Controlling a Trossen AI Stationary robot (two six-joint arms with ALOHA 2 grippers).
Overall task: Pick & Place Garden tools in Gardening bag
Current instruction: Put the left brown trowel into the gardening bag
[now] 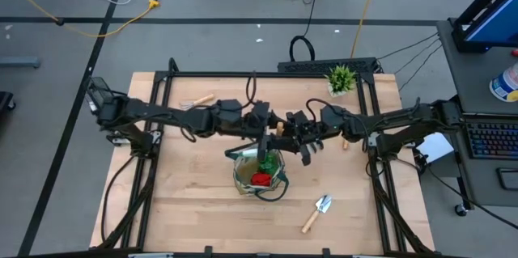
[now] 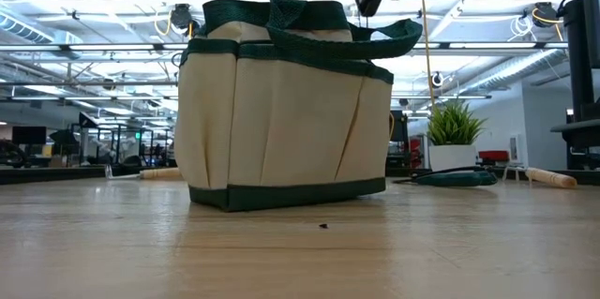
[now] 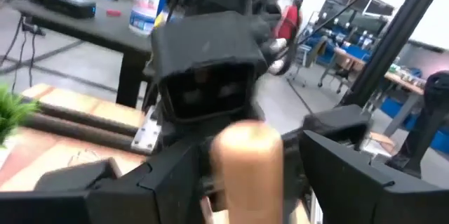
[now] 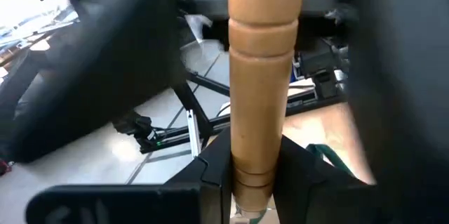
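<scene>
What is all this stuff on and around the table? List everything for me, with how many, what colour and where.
Gardening bag: one, beige with dark green trim, middle of the table, with red and green items inside.
Wooden-handled tool: one, light wood handle, upright above the bag between the two grippers, clamped by the right one.
Trowel: one, metal blade and wooden handle, lying on the table near the front, to the right of the bag.
Second wooden-handled tool: one, lying toward the table's back left.
Potted plant: one, green in a white pot, back right of the table.
Table: one, light wood.
Left gripper: dark, open, above the bag.
Right gripper: dark, gripping the wooden handle.
</scene>
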